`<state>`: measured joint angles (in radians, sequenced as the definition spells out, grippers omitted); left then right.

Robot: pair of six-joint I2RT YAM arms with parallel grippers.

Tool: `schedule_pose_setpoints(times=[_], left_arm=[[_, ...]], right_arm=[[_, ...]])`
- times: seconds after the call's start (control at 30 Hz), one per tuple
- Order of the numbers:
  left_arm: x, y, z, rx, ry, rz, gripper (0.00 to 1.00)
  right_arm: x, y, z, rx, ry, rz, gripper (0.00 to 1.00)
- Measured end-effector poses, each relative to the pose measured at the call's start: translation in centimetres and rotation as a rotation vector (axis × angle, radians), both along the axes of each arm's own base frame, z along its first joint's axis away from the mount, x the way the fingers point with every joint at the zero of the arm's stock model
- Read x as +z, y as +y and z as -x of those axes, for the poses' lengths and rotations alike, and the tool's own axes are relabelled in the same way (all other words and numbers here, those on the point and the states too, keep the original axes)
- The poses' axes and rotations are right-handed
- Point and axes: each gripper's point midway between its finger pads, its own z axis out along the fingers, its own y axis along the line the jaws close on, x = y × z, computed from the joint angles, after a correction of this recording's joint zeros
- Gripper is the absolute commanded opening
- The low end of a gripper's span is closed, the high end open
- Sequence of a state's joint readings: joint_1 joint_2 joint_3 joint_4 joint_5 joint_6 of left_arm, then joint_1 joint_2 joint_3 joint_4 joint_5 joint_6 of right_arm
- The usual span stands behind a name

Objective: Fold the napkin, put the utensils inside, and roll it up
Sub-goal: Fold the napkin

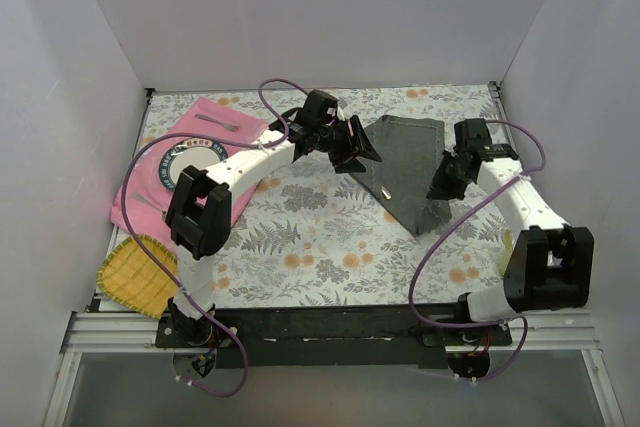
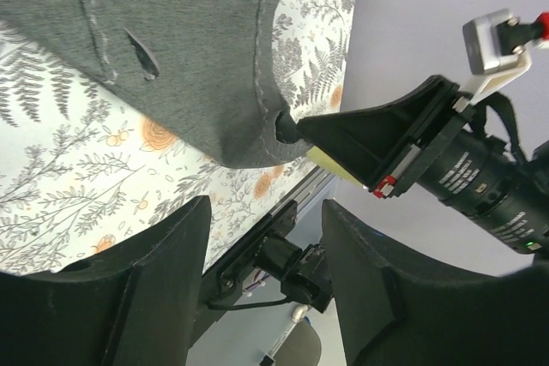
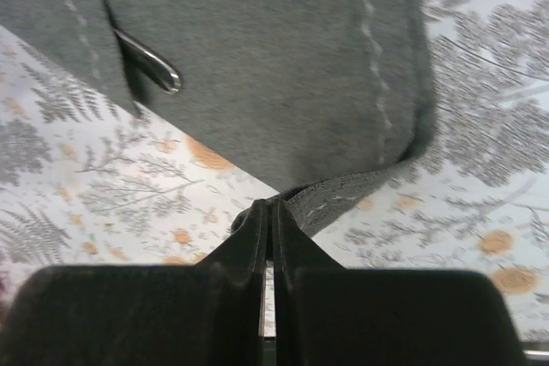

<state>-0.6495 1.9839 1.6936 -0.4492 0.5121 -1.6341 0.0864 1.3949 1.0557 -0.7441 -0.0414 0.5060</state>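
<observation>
I work in a robot test booth, not a dining room. Plain white walls (image 1: pixel 300 17) box in the flower-print tabletop (image 1: pixel 330 257) left, right and far. My two arms (image 1: pixel 245 159) are bolted to an aluminium rail (image 1: pixel 110 332) at the near edge, trailing purple cables (image 1: pixel 123 202). The pink placemat (image 1: pixel 195 142) and napkin (image 1: pixel 405 162) make a staged setting.

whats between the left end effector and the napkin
Only air; the part-open left end effector hovers at the napkin's edge. Left wrist view shows it.

The napkin (image 3: pixel 257 57) is matt grey cloth, hem stitched; the utensil (image 3: pixel 156 64) is glossy metal; the left fingers (image 2: pixel 141 297) are matt black plastic.
</observation>
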Motion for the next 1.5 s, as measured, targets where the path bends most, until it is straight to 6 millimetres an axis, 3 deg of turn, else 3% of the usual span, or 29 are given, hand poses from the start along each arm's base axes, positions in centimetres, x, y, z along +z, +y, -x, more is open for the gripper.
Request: schedule_pose_setpoints(times=[0.17, 0.33, 0.53, 0.67, 0.83, 1.2, 1.5], left_arm=[[-0.9, 1.3, -0.5, 0.027, 0.025, -0.021, 0.53], [-0.3, 2.2, -0.8, 0.05, 0.018, -0.021, 0.53], [0.7, 3.3, -0.7, 0.069, 0.005, -0.016, 0.53], [0.7, 4.0, -0.6, 0.081, 0.007, -0.019, 0.53], [1.0, 4.5, -1.0, 0.094, 0.003, -0.017, 0.53], [0.7, 4.9, -1.2, 0.103, 0.006, -0.021, 0.53], [0.3, 5.0, -1.0, 0.103, 0.015, -0.027, 0.53]], right_arm=[[-0.1, 3.3, -4.1, 0.027, 0.019, -0.056, 0.01], [-0.4, 5.9, -8.7, 0.027, 0.02, -0.077, 0.01], [-0.5, 8.1, -13.4, 0.027, 0.013, -0.084, 0.01], [-0.4, 9.2, -15.5, 0.044, -0.002, -0.079, 0.01], [0.1, 10.3, -16.9, 0.08, -0.025, -0.075, 0.01], [1.0, 11.0, -17.3, 0.189, -0.069, -0.04, 0.01], [3.3, 11.9, -18.0, 0.263, -0.164, -0.048, 0.01]])
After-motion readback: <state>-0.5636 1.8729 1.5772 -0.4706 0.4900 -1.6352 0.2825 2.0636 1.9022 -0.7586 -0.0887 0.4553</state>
